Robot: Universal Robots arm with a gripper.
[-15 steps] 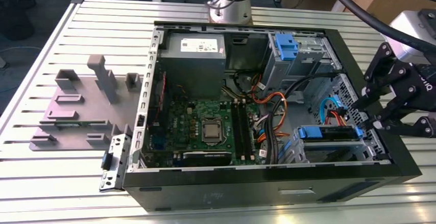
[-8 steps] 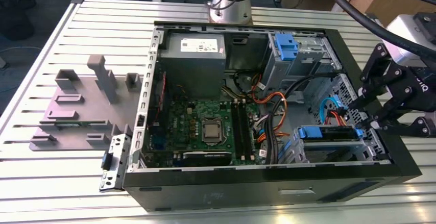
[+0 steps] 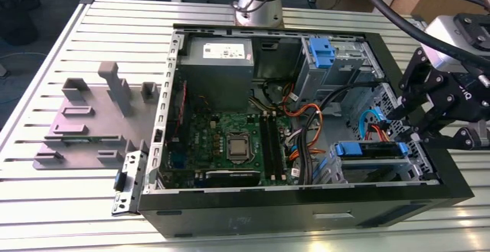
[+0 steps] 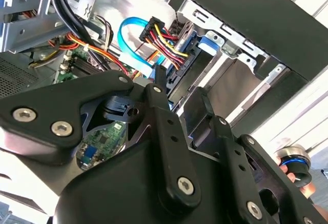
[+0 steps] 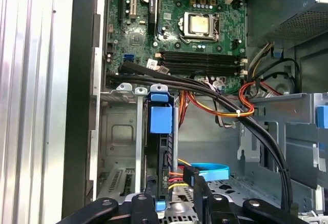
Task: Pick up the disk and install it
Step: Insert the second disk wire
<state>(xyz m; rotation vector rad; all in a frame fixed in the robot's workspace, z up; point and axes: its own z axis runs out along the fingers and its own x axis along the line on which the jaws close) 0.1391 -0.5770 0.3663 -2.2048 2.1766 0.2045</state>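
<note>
1. the disk (image 3: 370,151) sits in the drive cage in the corner of the open computer case (image 3: 229,220) nearest the exterior view's right. its blue carrier rails show at the cage mouth, and cables are plugged in beside it.
2. the gripper (image 3: 428,128) hangs over that same corner, at the case's edge on the exterior view's right. the disk lies just below it and a little toward the exterior view's left, close by; i cannot tell whether they touch.
3. in the first wrist view the disk (image 5: 160,131) appears edge-on with its blue tab toward the motherboard (image 5: 189,34). its long axis runs from the gripper's side toward the board, along the cage slot.
4. the gripper's fingers are apart and clamp nothing. in the first wrist view the tips (image 5: 151,185) stand on either side of the disk's near end, where the red, yellow and black power cable (image 5: 177,175) goes in.
5. judged from how it lies, the disk looks already seated in its bay.
6. in the second wrist view the blue data cable (image 4: 130,42) and the power plug meet the drive's end just beyond the gripper (image 4: 164,88).
7. writing: the power supply (image 3: 218,62) carries a white sticker, and the motherboard has printed markings. none of it can be read, so no brand can be made out.
8. the grey stand (image 3: 92,120) rests on the slatted tabletop (image 3: 61,206), well apart from the gripper, outside the case.
</note>
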